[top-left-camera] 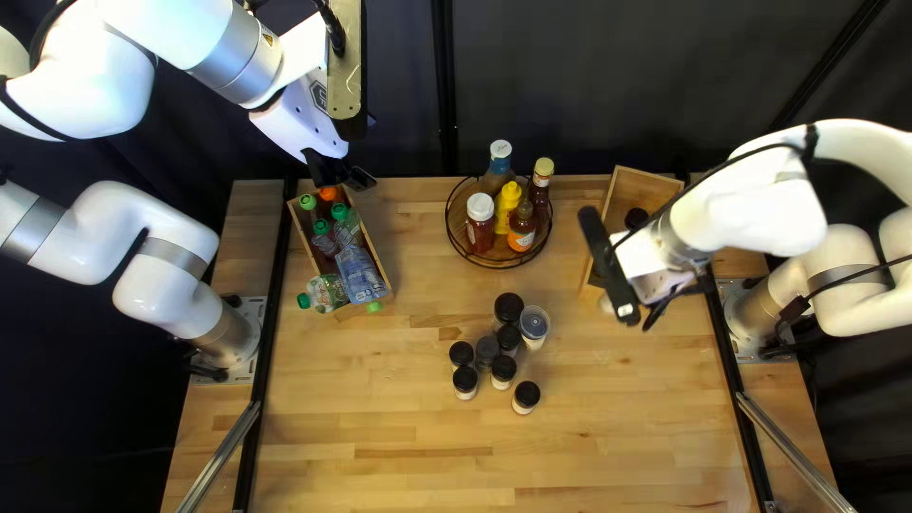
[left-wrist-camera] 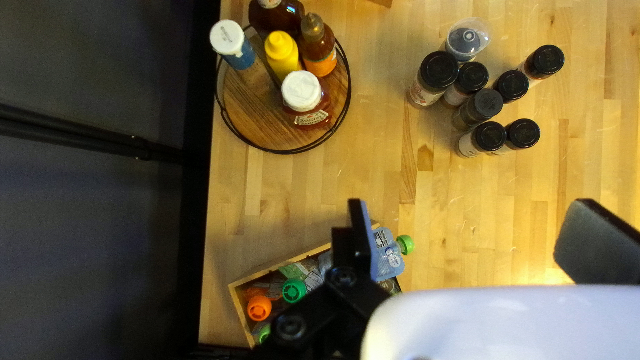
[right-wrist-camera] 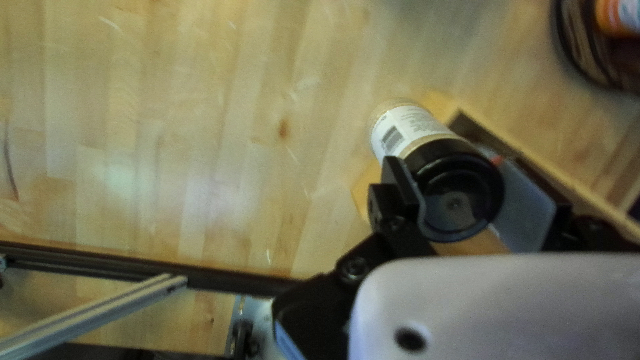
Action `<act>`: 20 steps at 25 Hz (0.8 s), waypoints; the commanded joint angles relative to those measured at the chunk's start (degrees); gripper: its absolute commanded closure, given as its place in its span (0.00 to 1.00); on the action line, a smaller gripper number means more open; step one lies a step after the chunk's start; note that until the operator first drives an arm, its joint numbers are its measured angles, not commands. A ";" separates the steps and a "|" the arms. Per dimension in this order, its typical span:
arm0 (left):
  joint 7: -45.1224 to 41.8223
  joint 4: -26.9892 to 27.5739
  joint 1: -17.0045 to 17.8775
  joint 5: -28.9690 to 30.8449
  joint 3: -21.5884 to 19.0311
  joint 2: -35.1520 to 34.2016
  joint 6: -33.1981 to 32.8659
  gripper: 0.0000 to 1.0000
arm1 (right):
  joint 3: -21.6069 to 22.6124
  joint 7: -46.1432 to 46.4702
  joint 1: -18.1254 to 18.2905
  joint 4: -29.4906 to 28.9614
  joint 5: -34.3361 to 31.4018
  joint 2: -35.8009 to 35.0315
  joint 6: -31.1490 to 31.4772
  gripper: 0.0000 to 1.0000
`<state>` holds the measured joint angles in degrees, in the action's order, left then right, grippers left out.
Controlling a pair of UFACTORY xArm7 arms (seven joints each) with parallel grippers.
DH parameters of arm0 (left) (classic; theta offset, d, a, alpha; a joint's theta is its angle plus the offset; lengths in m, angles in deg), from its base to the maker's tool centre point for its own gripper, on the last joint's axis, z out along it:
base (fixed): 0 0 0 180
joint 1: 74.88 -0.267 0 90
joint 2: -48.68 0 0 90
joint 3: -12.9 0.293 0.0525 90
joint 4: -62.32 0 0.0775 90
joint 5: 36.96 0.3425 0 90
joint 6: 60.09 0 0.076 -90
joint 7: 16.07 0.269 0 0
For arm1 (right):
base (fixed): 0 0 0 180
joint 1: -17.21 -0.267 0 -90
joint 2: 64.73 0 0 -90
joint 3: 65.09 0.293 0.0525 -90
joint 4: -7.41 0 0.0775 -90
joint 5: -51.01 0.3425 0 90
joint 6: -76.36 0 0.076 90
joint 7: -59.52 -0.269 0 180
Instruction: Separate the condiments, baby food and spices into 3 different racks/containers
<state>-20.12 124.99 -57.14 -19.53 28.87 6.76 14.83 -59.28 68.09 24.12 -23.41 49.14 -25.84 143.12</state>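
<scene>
My left gripper (top-left-camera: 344,175) is raised above the baby food box (top-left-camera: 384,275), which holds pouches with green and orange caps; in the left wrist view the left gripper (left-wrist-camera: 467,233) stands open and empty. My right gripper (top-left-camera: 650,312) is by the wooden box (top-left-camera: 602,223) at the right of the top left view, where a black lid shows. In the right wrist view the right gripper (right-wrist-camera: 461,199) is shut on a black-lidded spice jar (right-wrist-camera: 413,128), beside that box. Several spice jars (top-left-camera: 503,370) stand mid-table. Condiment bottles (top-left-camera: 481,220) stand in the round tray (top-left-camera: 464,249).
A black rail (top-left-camera: 270,351) runs along the table's left side and another (top-left-camera: 745,418) along its right. Silver bars (top-left-camera: 220,458) slant outside them. The dark curtain (top-left-camera: 608,85) hangs behind the far edge.
</scene>
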 commanded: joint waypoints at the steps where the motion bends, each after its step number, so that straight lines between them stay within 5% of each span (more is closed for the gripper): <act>1: 0.00 0.00 0.00 0.00 0.00 0.00 0.00 0.00 | -1.39 -1.12 2.38 5.26 -1.31 3.60 -0.60 1.00; 9: 0.00 0.00 0.00 0.00 0.00 0.00 0.00 0.00 | -4.60 -0.65 6.59 14.67 -4.24 5.22 -11.32 1.00; 20: 0.00 0.00 0.00 0.00 0.00 0.00 0.00 0.00 | -8.81 1.32 9.18 18.11 -4.38 1.54 -18.18 1.00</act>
<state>-20.12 124.99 -57.14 -19.53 28.87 6.76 14.83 -67.66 69.30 33.05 -5.64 44.63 -24.22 125.36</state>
